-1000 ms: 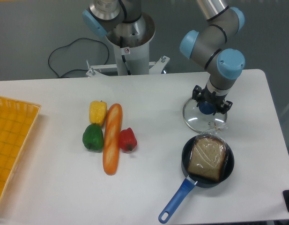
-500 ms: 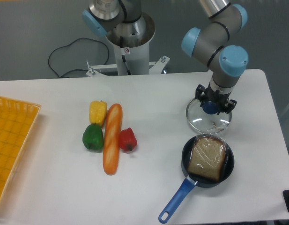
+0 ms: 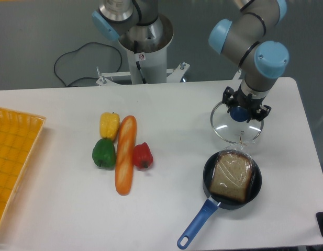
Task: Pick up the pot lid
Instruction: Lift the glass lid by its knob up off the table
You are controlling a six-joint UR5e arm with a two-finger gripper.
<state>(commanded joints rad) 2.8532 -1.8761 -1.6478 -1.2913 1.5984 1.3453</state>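
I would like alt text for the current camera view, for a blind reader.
Robot tool holding a clear pot lid by its blue knob, near a black pan containing a bagged brown item; colourful food items lie at image left.

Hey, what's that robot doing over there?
It's picking up the lid. Its gripper has hold of the blue knob on top. The lid is off the table. Near it is a black pan with bagged bread in it, and the robot isn't holding that.
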